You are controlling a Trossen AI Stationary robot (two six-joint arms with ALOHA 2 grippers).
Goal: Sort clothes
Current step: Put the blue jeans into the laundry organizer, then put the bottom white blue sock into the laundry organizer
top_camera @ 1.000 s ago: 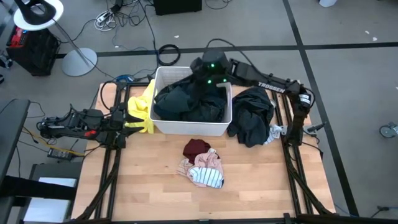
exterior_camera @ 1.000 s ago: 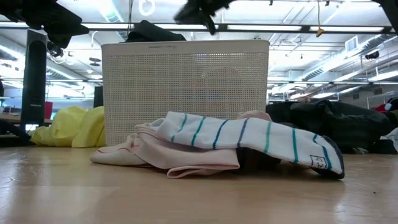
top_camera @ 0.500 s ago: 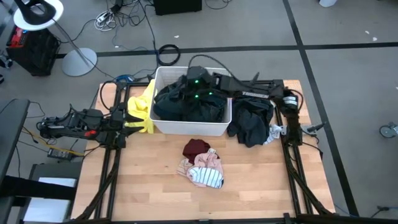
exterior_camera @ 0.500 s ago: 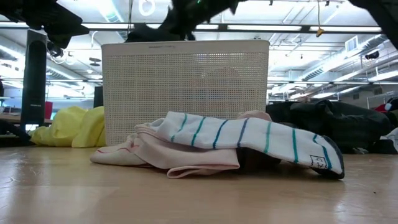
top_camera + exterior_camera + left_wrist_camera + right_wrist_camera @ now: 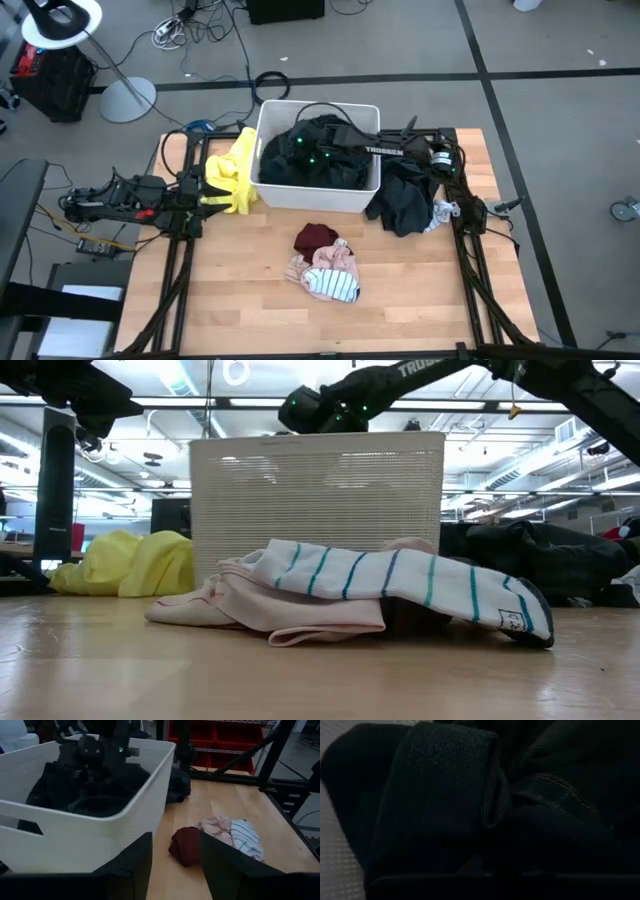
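Right hand (image 5: 300, 158) closed, down among black clothes (image 5: 335, 172) in white bin (image 5: 310, 198), left hand (image 5: 172, 870) open beside yellow garment (image 5: 232, 170), striped pile (image 5: 325, 270) near counter (image 5: 250, 300) centre

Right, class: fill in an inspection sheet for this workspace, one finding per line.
Surface: wooden table, bare at the front.
Job's things: dark clothes in the white bin; yellow garment beside it; dark pile; maroon, pink and striped pieces.
Clutter: nothing seen.
End effectors: right end effector shut, down in the bin's clothes; left end effector open, waiting at the table's left edge.
Cables: coils on floor.
Surroundings: lamp stand.
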